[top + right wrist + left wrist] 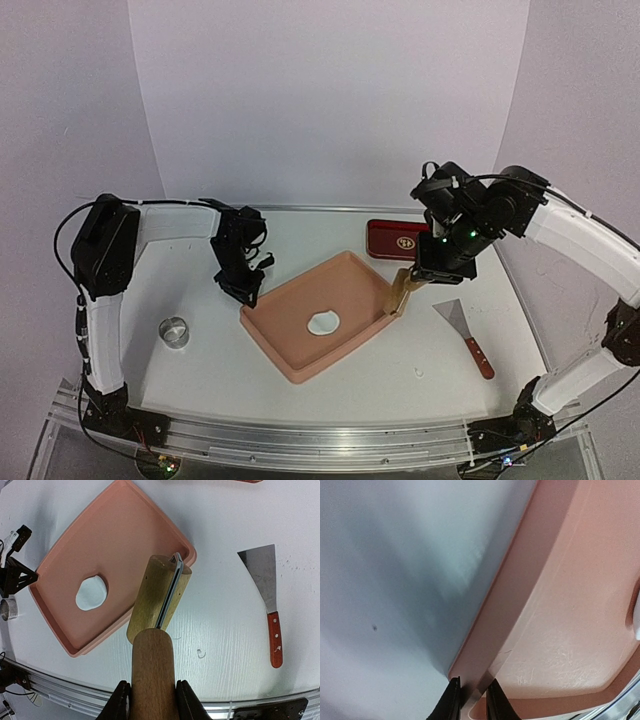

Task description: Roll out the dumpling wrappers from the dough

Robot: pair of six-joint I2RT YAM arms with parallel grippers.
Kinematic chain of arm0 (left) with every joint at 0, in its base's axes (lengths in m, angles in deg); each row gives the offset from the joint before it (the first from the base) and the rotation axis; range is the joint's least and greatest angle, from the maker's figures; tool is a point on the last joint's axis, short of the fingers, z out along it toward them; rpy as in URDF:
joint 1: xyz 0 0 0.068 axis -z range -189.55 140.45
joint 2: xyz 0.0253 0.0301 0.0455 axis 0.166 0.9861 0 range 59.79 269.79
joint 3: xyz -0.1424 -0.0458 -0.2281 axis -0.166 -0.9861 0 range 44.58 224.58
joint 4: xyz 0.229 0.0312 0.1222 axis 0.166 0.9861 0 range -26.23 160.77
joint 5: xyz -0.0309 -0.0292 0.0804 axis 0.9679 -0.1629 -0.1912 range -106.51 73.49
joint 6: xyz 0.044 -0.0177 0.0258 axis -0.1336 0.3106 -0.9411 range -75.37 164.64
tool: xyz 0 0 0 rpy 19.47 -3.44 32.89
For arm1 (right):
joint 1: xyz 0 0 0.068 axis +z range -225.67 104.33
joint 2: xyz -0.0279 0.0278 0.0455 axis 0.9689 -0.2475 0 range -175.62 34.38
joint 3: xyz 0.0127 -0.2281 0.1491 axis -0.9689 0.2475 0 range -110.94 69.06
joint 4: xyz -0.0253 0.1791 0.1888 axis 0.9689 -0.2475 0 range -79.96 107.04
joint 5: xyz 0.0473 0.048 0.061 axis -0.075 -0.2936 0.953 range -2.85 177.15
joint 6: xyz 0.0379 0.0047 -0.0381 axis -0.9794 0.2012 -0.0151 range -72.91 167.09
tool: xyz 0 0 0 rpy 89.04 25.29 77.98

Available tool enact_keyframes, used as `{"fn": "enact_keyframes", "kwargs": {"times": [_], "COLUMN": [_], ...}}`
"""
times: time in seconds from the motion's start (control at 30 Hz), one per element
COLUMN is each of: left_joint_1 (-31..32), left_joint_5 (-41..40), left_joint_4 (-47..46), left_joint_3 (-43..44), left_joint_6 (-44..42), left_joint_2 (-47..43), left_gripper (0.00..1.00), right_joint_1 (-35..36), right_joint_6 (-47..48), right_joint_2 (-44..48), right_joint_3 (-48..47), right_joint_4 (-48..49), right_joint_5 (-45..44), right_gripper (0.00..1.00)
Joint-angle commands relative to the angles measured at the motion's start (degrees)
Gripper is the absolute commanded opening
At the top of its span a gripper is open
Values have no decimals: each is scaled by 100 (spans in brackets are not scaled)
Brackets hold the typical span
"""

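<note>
A flattened, roughly round piece of white dough (pixel 323 322) (pixel 91 592) lies in the middle of the pink tray (pixel 268 343) (pixel 125 535). No neat dumpling wrappers show. My left gripper (pixel 243 290) (pixel 472 682) sits at the tray's left corner, one finger outside and one inside the rim, shut on the rim of the tray (pixel 560 630). My right gripper (pixel 432 268) (pixel 151 684) is shut on the handle of a wooden roller (pixel 403 290) (pixel 159 597), whose drum hangs above the tray's right edge.
A small metal ring (pixel 174 331) (pixel 7 609) stands left of the tray. A metal scraper with a red handle (pixel 465 335) (pixel 267 595) lies to the right. A red tin (pixel 395 239) sits behind the tray. A dough crumb (pixel 418 372) lies near the front.
</note>
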Motion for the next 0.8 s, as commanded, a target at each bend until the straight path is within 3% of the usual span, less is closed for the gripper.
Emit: {"fn": "enact_keyframes", "kwargs": {"times": [0.0, 0.17, 0.37, 0.6, 0.77], "left_joint_1": [10, 248, 686, 945, 948], "left_joint_5": [-134, -163, -248, -228, -377], "left_joint_4": [-254, -552, -543, -570, -404], "left_joint_3": [-554, -993, -1166, -1308, -841], "left_joint_6": [1418, 2613, 3186, 3517, 3308], "left_joint_2": [-557, -1027, -1124, -1276, -1252], "left_gripper": [17, 16, 19, 38, 54], "right_joint_1": [2, 5, 5, -1, 2], "right_joint_6": [204, 235, 278, 455, 715], "right_joint_2": [-223, -530, -901, -1030, -1133], "right_joint_3": [-308, -601, -623, -508, -539], "right_joint_4": [458, 707, 1156, 1206, 1206], "right_joint_5": [201, 706, 1277, 1389, 1506], "right_gripper": [0, 0, 0, 0, 0]}}
